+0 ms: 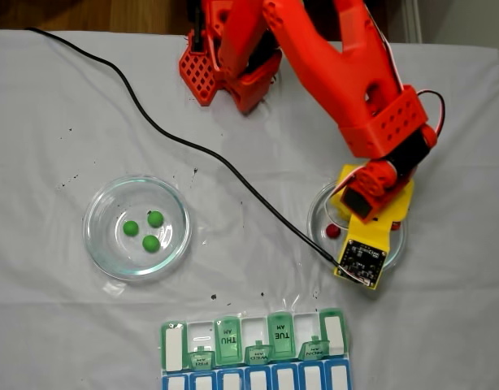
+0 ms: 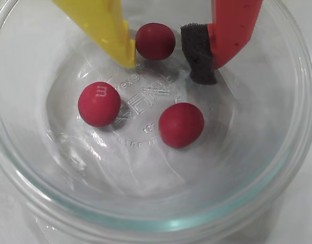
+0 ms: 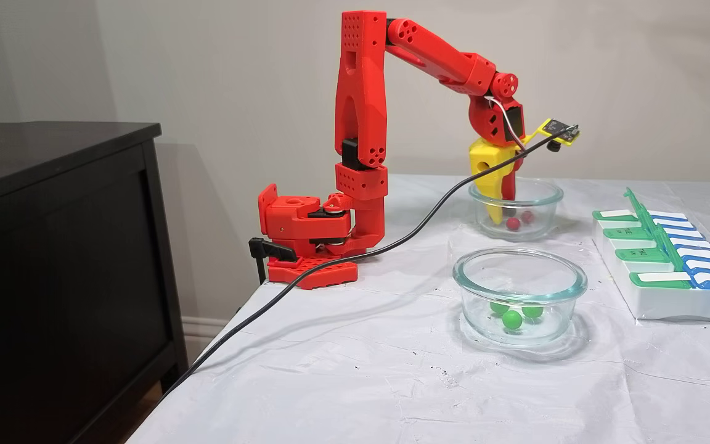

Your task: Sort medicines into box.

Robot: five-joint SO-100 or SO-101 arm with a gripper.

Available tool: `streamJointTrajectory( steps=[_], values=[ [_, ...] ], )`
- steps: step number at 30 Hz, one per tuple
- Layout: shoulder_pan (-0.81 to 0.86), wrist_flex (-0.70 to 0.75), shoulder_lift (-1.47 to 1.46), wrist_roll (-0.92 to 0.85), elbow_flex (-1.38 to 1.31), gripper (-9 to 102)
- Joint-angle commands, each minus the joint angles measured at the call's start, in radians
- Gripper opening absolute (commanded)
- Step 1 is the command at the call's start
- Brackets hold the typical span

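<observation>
Reaching down into a glass dish (image 2: 278,173), the gripper (image 2: 168,56) in the wrist view stands with its jaws apart, 1 red ball (image 2: 155,41) between the yellow finger (image 2: 107,28) and the red finger's black pad (image 2: 198,53); whether either touches it I cannot tell. 2 more red balls (image 2: 99,103) (image 2: 181,125) lie on the dish floor nearer the camera. From above, a fixed view shows 3 green balls (image 1: 155,218) in a second dish (image 1: 99,244) at left, and the pill organiser (image 1: 254,340) at the bottom edge, several green lids up. From the side, a fixed view shows the arm (image 3: 361,98) bent over the far dish (image 3: 540,197), the organiser (image 3: 669,302) at right.
</observation>
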Motion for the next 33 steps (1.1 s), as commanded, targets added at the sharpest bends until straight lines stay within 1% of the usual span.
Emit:
streamJointTrajectory(
  steps=[1, 5, 21, 33],
  values=[
    [-0.008, -0.008, -0.002, -0.005, -0.009, 19],
    [-0.015, 0.031, -0.003, -0.002, -0.023, 19],
    [-0.038, 0.097, -0.006, 0.014, -0.051, 19],
    [-0.061, 0.120, -0.012, 0.011, -0.051, 12]
  ],
)
